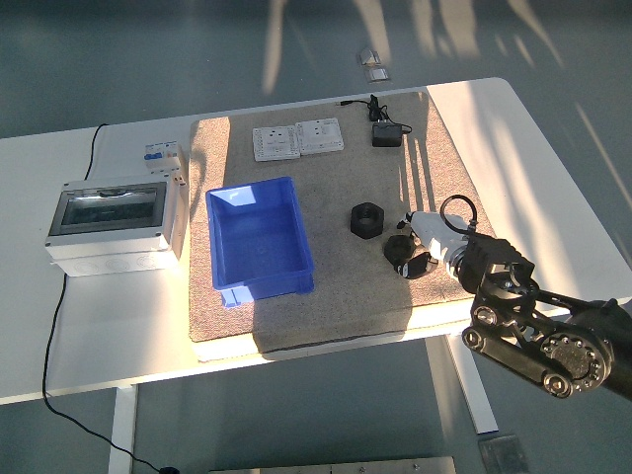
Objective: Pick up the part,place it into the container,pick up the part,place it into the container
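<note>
Head view: one right hand point(423, 249) reaches in from lower right corner, fingers closed around one black part point(400, 252) near mat's right front. Second black part, hex nut point(366, 219), lies free on mat point(336, 311) just left of it. One blue bin point(259, 240) at mat's left side, nothing visible inside. Two white sockets point(297, 139) at mat's far edge, one black adapter point(385, 135) beside them. One grey breaker box point(111, 223) at desk's left edge.

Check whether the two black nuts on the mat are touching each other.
Apart. The head view shows bare mat between the hexagonal nut and the second nut beside the right hand.
</note>
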